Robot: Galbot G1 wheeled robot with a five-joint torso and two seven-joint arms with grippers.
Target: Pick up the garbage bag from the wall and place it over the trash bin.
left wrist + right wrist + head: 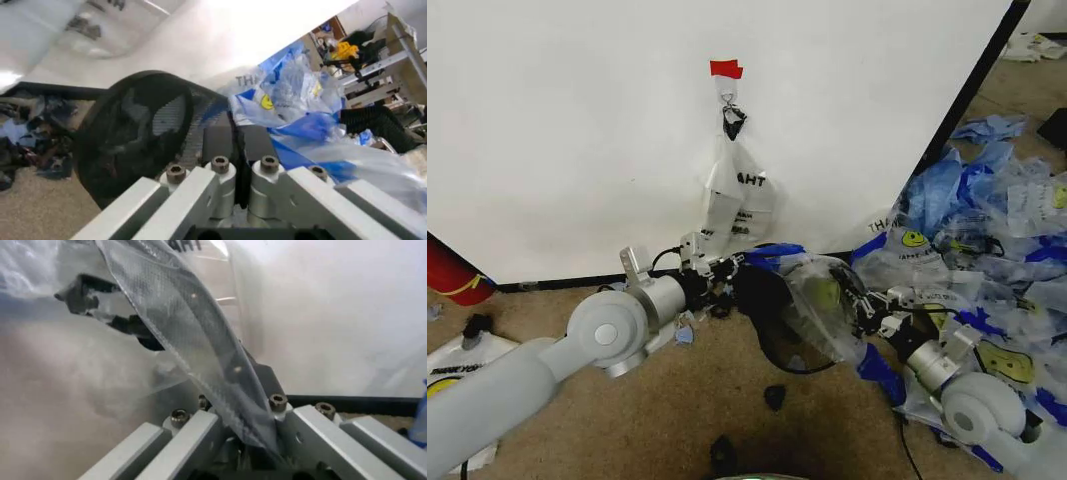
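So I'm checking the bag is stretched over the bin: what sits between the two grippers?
In the head view, the trash bin lies between the left gripper and right gripper, with the garbage bag draped over it.

Head cam high; wrists close, bin (772, 325) probably shared.

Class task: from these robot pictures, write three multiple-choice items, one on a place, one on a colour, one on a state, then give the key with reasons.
1. Where is the trash bin?
A. between the two grippers, on the floor before the wall
B. on a shelf
C. behind the wall

2. What colour is the tape on the wall?
A. green
B. red
C. yellow

3. How does the garbage bag stand?
A. hanging from the wall hook
B. folded flat
C. held by the left gripper and the right gripper at the bin

Key: 1 A, the head view shows it there. 2 B, plainly red. 3 C, both grippers clamp plastic.
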